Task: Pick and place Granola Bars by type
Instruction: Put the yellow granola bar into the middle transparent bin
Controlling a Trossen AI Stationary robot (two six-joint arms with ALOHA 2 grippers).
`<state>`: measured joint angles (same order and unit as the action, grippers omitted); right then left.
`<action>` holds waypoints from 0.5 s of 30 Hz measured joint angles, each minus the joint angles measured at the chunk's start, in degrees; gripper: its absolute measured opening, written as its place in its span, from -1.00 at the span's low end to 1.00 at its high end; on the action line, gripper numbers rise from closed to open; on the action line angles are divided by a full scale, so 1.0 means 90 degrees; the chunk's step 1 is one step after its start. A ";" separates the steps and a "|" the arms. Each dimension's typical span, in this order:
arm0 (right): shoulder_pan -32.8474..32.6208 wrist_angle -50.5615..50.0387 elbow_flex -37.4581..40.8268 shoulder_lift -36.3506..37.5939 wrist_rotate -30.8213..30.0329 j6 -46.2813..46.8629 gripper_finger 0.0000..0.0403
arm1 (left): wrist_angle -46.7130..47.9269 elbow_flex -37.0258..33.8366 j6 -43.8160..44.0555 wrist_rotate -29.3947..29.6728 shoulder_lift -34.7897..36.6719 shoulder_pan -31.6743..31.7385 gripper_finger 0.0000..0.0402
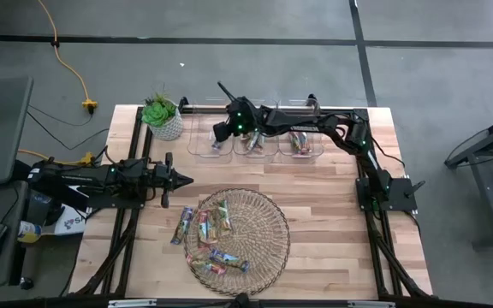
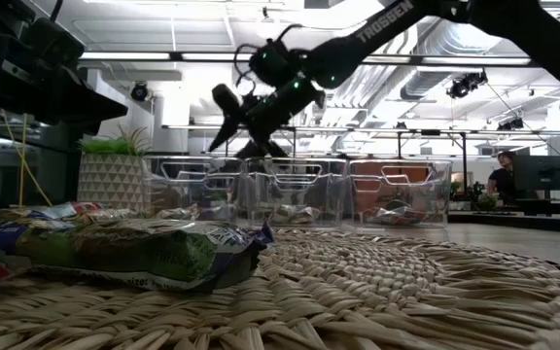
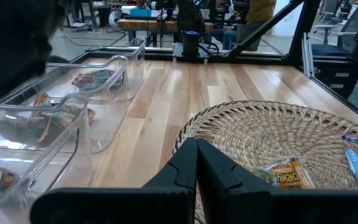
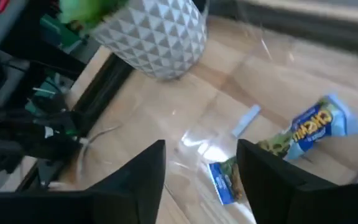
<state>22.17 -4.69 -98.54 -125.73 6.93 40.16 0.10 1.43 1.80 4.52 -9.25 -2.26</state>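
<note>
Several granola bars (image 1: pixel 216 233) lie on the round wicker mat (image 1: pixel 268 214); one blue bar (image 1: pixel 181 226) lies at the mat's left edge. Three clear bins (image 1: pixel 255 144) stand in a row at the far side, each with one or more bars in it. My right gripper (image 4: pixel 202 146) hangs open over the leftmost bin (image 1: pixel 210 144), above one blue bar (image 4: pixel 225 180) (image 4: pixel 319 127) that lies flat on its floor. In the low view it (image 2: pixel 233 126) hovers above that bin's rim. My left gripper (image 1: pixel 178 180) rests shut near the table's left side, left of the mat.
A potted green plant (image 1: pixel 163 118) in a white faceted pot stands at the far left corner, close beside the leftmost bin. Bare wood lies between the bins and the mat (image 1: pixel 315 175). Black frame rails run along the table's left and right sides.
</note>
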 joint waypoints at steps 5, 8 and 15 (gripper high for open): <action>0.0002 -0.0032 0.0000 0.0454 -0.0036 -0.0303 -0.04 | 0.0000 0.0000 0.0001 0.0000 0.0000 -0.0001 -0.99; -0.0031 -0.0063 0.0000 0.0797 0.0042 -0.0412 -0.04 | 0.0000 0.0000 0.0000 0.0000 0.0000 -0.0002 -0.99; -0.0352 -0.0126 0.0000 0.1678 0.0612 -0.0690 -0.04 | 0.0000 -0.0002 0.0001 0.0000 0.0001 0.0000 -0.99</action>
<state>19.00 -5.82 -98.54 -110.63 12.44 33.94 0.10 1.41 1.81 4.51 -9.25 -2.26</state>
